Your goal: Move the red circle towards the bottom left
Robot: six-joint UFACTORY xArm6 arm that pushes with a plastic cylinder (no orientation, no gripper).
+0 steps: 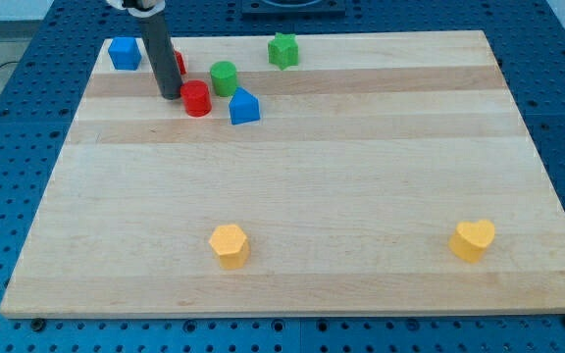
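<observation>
The red circle [196, 99] is a short red cylinder near the view's top left of the wooden board [292, 176]. My tip [170, 95] rests on the board just left of the red circle, close to it or touching it. The dark rod rises up and to the left from the tip. A second red block [179, 63] sits behind the rod and is mostly hidden; its shape cannot be made out.
A green cylinder [224, 77] and a blue house-shaped block [244, 106] sit right of the red circle. A blue cube [124, 53] is at top left, a green star [282, 50] at top centre. A yellow hexagon [230, 245] and a yellow heart [473, 239] lie near the bottom.
</observation>
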